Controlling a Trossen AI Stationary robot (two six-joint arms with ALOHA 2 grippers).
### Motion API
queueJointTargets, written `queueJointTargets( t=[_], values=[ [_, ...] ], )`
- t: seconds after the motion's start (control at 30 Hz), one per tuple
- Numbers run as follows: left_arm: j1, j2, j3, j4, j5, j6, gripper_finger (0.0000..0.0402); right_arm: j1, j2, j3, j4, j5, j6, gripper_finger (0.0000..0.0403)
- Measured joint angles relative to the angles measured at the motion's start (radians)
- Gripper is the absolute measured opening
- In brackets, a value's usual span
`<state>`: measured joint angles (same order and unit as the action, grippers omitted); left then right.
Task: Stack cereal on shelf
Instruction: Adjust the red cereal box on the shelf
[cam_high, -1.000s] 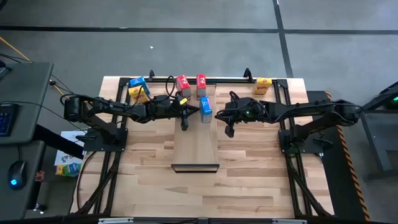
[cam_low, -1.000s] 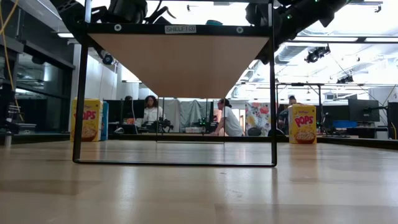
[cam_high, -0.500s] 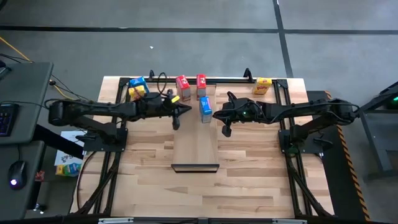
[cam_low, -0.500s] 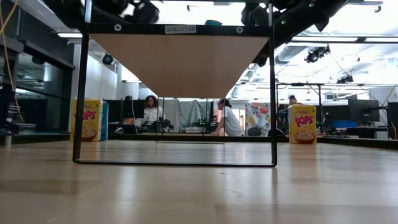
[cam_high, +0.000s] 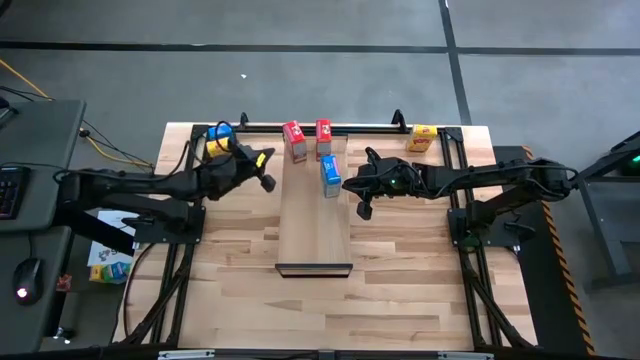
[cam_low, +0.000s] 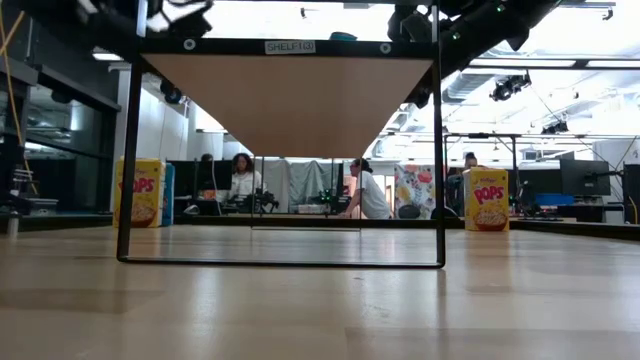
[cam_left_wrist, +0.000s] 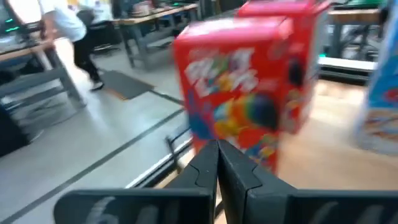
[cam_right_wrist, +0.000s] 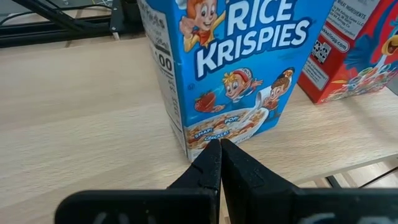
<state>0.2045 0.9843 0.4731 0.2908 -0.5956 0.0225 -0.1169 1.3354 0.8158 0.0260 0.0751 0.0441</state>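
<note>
The shelf (cam_high: 314, 225) is a pale board with a dark lip at its near end, raised on a black frame (cam_low: 130, 150). Two red cereal boxes (cam_high: 292, 137) (cam_high: 323, 135) stand at its far end, and a blue one (cam_high: 330, 172) stands nearer. My right gripper (cam_high: 347, 185) (cam_right_wrist: 219, 146) is shut, level with the blue box's (cam_right_wrist: 236, 68) foot on its right side. My left gripper (cam_high: 268, 170) (cam_left_wrist: 217, 149) is shut in the air left of the shelf, facing the red boxes (cam_left_wrist: 242, 106). A blue box (cam_high: 222, 130) and a yellow box (cam_high: 214, 148) stand on the table's far left, and another yellow box (cam_high: 424, 137) on the far right. My right gripper's shut fingertips (cam_right_wrist: 211, 155) come slanting down from the table's right side to the blue box's lower corner (cam_right_wrist: 196, 140). I cannot tell whether they touch it. The box stands upright on the shelf.
A black rail (cam_high: 370, 127) runs along the table's far edge behind the boxes. The yellow boxes (cam_low: 140, 192) (cam_low: 488, 199) show on the tabletop beyond the shelf frame. People sit at desks in the room behind (cam_low: 242, 180). The shelf's near half is bare.
My left gripper has drawn back from over the shelf toward the table's left edge and now hangs clear of the board. My right gripper has edged slightly left toward the blue box. The boxes have kept their places.
</note>
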Motion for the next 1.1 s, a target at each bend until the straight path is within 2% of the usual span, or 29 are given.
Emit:
queueJointTargets(
  t=[0.1,0.27,0.33,0.57,0.87,1.1],
  values=[
    [0.065,0.035,-0.044,0.058,0.07,-0.028,0.0,0.0,0.0,0.0,0.0,0.0,0.0,0.0],
    [0.169,0.096,-0.079,0.216,0.312,-0.039,0.0,0.0,0.0,0.0,0.0,0.0,0.0,0.0],
    [0.199,0.116,-0.08,0.26,0.378,-0.041,0.0,-0.001,0.0,0.0,0.0,0.0,-0.004,0.0],
    [0.279,0.186,-0.08,0.353,0.406,-0.046,0.0,-0.001,0.0,0.0,0.0,0.001,-0.008,0.0],
    [0.317,0.318,-0.08,0.475,0.467,-0.064,0.0,-0.001,0.0,0.0,0.0,0.001,0.0,0.0],
    [0.34,0.352,-0.08,0.519,0.464,-0.074,0.0,-0.001,0.0,0.0,0.0,0.001,0.0,0.0]
  ],
)
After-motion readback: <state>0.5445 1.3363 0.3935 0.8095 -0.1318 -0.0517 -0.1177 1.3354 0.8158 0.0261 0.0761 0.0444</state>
